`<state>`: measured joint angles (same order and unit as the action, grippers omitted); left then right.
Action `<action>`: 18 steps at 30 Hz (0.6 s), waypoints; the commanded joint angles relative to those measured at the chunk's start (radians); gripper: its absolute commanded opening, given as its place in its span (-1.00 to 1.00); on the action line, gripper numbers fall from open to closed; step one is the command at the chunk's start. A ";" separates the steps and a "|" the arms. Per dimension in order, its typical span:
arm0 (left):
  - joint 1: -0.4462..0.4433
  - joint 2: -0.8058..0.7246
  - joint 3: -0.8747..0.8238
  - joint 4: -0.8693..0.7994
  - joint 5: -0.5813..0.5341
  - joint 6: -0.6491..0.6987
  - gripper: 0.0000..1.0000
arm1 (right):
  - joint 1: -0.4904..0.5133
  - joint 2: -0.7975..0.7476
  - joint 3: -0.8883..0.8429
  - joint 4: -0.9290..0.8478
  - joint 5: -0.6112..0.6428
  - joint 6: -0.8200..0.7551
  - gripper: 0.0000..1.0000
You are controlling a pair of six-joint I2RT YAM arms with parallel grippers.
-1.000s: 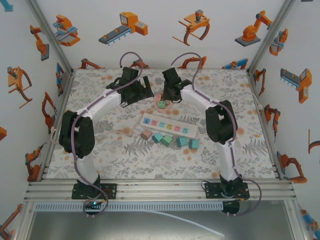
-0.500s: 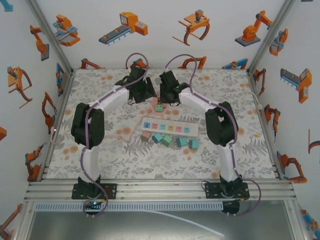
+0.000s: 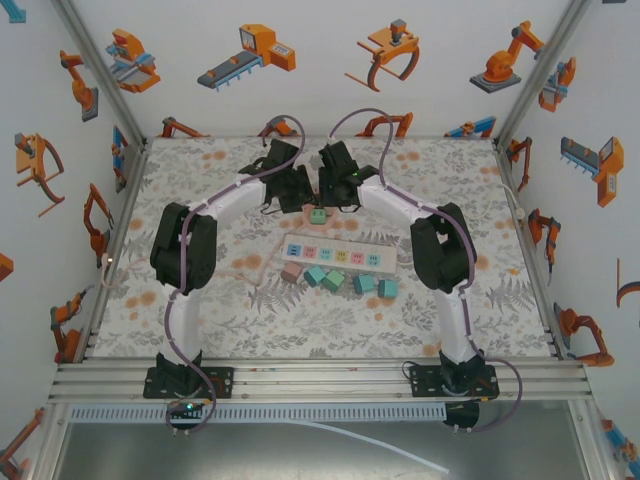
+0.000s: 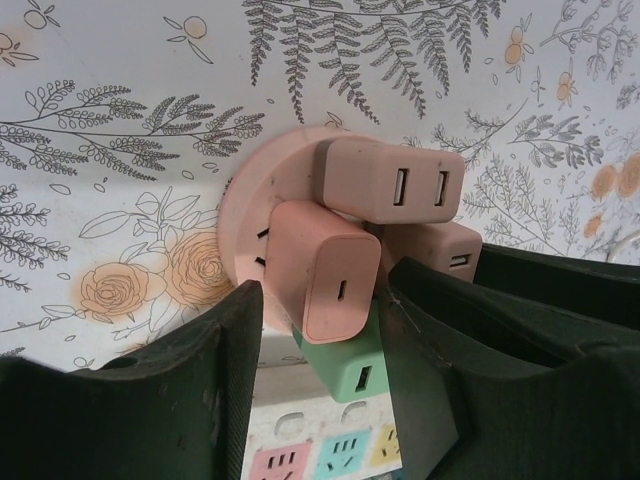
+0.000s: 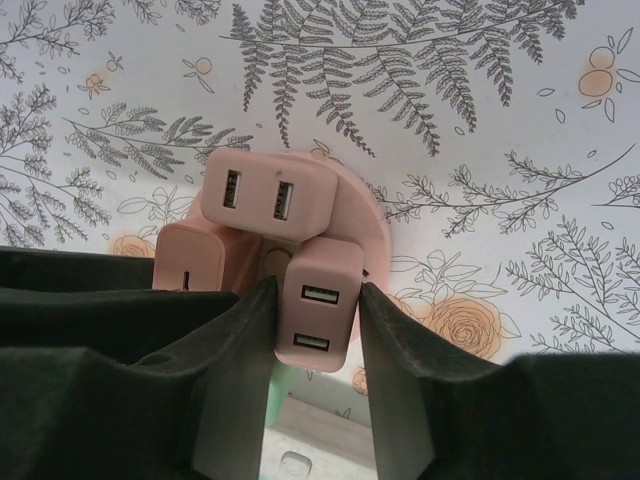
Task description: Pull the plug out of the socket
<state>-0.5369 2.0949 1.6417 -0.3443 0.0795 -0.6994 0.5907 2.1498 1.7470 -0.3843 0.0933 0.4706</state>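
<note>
A round pink socket (image 4: 245, 225) carries three pink plugs. In the left wrist view my left gripper (image 4: 320, 290) stands open around the single-slot plug (image 4: 325, 270); its right finger touches the plug and a small gap shows on the left. My right gripper (image 5: 315, 292) is shut on the two-port plug (image 5: 318, 305), with both pads pressed on its sides. The third, wide plug (image 5: 262, 195) sits free above. In the top view both grippers, left (image 3: 298, 190) and right (image 3: 330, 193), meet at the far middle of the table and cover the socket.
A green plug (image 3: 318, 214) lies just near of the grippers, also seen as the green plug (image 4: 350, 365). The white power strip (image 3: 337, 255) lies mid-table with several loose pink and green plugs (image 3: 333, 281) along its near side. Enclosure walls ring the table.
The left arm has swung right and brought its gripper in against the socket opposite the right gripper. The right gripper has held its place on its plug.
</note>
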 commanded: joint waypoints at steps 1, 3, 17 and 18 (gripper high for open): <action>0.000 0.025 0.006 0.002 0.013 0.000 -0.02 | 0.006 0.022 -0.004 -0.007 -0.001 -0.012 -0.12; 0.000 0.030 0.000 -0.001 0.005 0.000 -0.02 | 0.006 0.030 0.004 -0.007 0.010 -0.012 -0.12; -0.016 0.063 -0.039 0.024 0.009 0.007 -0.50 | 0.006 0.013 0.032 -0.001 0.030 0.057 -0.42; -0.020 0.072 -0.033 0.022 0.010 0.019 -0.55 | 0.006 0.013 0.035 -0.001 0.029 0.064 -0.44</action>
<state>-0.5388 2.1071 1.6268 -0.3126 0.0902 -0.6987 0.5934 2.1727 1.7477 -0.3729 0.1104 0.4976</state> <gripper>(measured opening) 0.393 0.368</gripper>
